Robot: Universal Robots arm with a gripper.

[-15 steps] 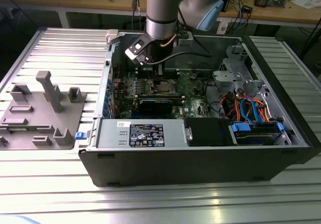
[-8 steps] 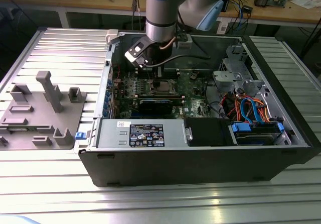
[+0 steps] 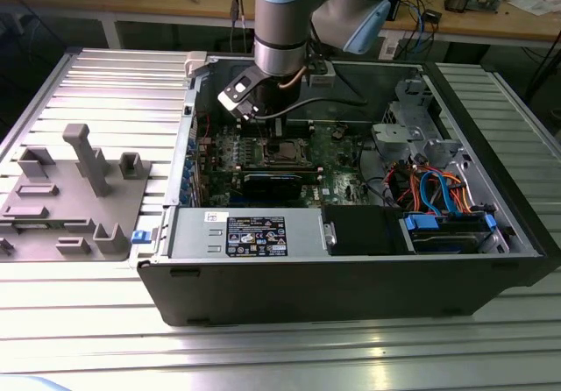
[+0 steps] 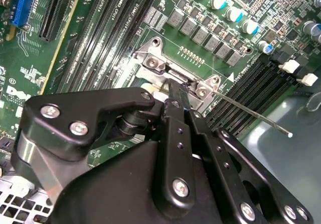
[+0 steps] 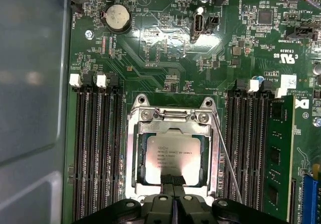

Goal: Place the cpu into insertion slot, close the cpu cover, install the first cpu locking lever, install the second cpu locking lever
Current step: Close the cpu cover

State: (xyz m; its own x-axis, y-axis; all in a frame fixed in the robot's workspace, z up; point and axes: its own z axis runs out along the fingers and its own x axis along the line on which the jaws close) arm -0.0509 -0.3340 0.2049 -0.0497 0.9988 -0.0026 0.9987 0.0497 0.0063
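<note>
The cpu (image 5: 171, 151), a square chip with a silvery top, lies in the insertion slot (image 5: 173, 114) on the green board. The cpu cover (image 5: 133, 153), a thin metal frame, lies flat around it. One thin wire locking lever (image 5: 226, 158) angles away from the socket's side with its end free, and its rod (image 4: 256, 114) also crosses the second wrist view. My gripper (image 5: 173, 180) is shut, its black fingertips pressed together at the edge of the cover and chip with nothing between them. In the exterior view the gripper (image 3: 279, 131) hangs just above the socket (image 3: 285, 152).
Rows of black memory slots (image 5: 95, 148) flank the socket, and a green memory card (image 5: 276, 158) stands in one. A coin battery (image 5: 116, 17) sits farther off. The case wall (image 5: 30, 83) is close by. A drive cage with blue cables (image 3: 438, 189) and a grey fixture (image 3: 79, 189) lie to the sides.
</note>
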